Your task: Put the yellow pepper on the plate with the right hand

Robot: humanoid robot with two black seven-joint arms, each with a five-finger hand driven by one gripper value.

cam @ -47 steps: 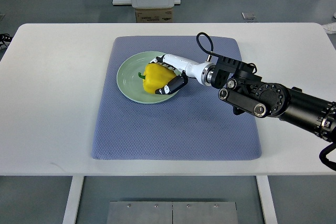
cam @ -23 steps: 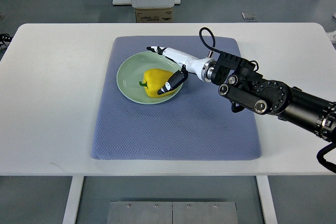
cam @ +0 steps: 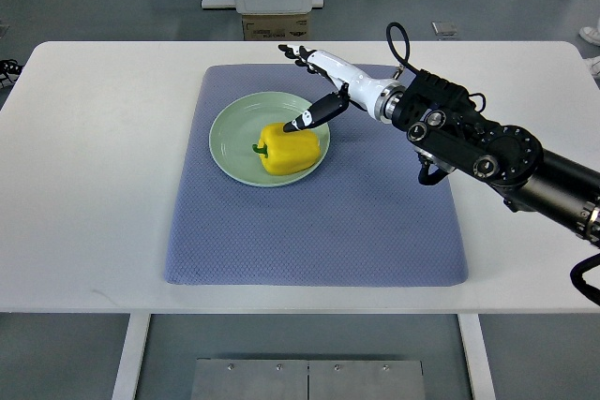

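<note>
The yellow pepper [cam: 285,148] lies on its side on the pale green plate [cam: 231,128], its green stem pointing left. My right hand [cam: 302,81] hovers just above and behind the plate's right part, fingers spread and holding nothing. Its thumb tip [cam: 298,123] hangs close over the pepper's top right edge. The black right arm [cam: 487,147] reaches in from the right edge. The left arm is out of view.
The plate rests on a blue-grey mat [cam: 317,213] in the middle of the white table [cam: 94,185]. A white machine base and a cardboard box [cam: 272,25] stand on the floor beyond the table's far edge.
My right hand has let go of the pepper, opened and drawn up and back to the right. The pepper has settled onto the plate, a little lower and to the right.
</note>
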